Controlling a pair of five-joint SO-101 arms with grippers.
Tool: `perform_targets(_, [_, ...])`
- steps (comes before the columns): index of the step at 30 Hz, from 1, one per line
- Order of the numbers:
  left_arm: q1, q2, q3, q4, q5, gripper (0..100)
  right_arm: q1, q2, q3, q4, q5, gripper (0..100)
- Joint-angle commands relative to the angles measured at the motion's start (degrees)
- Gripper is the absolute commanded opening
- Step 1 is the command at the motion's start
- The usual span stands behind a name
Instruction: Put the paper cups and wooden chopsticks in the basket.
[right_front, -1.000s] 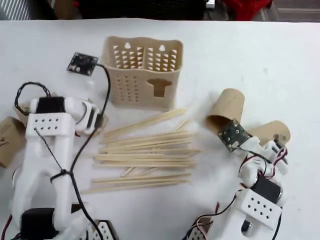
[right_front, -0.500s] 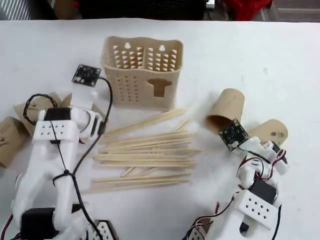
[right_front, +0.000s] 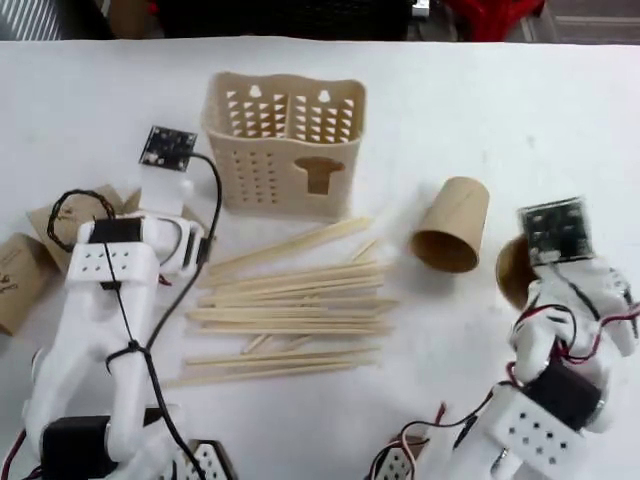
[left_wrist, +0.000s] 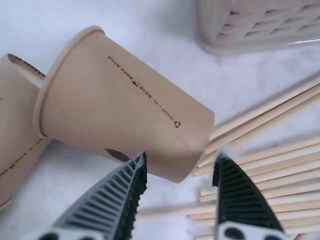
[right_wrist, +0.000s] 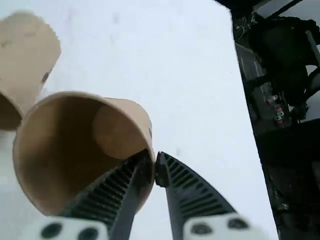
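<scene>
A beige slotted basket (right_front: 285, 140) stands at the back of the table, with a spread of wooden chopsticks (right_front: 290, 310) lying in front of it. My left gripper (left_wrist: 177, 175) is open, its fingers just short of a paper cup (left_wrist: 120, 105) that lies on its side; a second cup (left_wrist: 15, 130) lies against that one. My right gripper (right_wrist: 152, 162) is shut on the rim of another paper cup (right_wrist: 75, 145), one finger inside and one outside, and the cup (right_front: 510, 270) is held off the table. One more cup (right_front: 452, 225) lies on its side beside it.
A corner of the basket (left_wrist: 260, 25) and the chopstick ends (left_wrist: 260, 150) lie close to the left gripper. Cups (right_front: 20, 280) rest near the table's left edge. The table's right edge drops to dark equipment (right_wrist: 285, 65). Bare white table stretches behind the right-hand cups.
The right arm has swung right and turned, lifting its cup off the table. The left arm moved back towards its base and a little right a second ago and has since nearly stopped.
</scene>
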Motion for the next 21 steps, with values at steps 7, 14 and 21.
perform_targets(7, [-0.4,-2.07,-0.26,-0.97,0.7,23,-17.45,5.32,-27.25,12.18,-17.85,1.7])
perform_targets(14, [-0.31,-2.07,2.11,-4.4,0.7,22,-33.71,30.64,-47.12,12.18,-29.19,1.7])
perform_targets(21, [-0.31,-2.07,2.37,-4.92,0.7,22,-42.59,51.91,-72.97,17.01,-38.33,1.7])
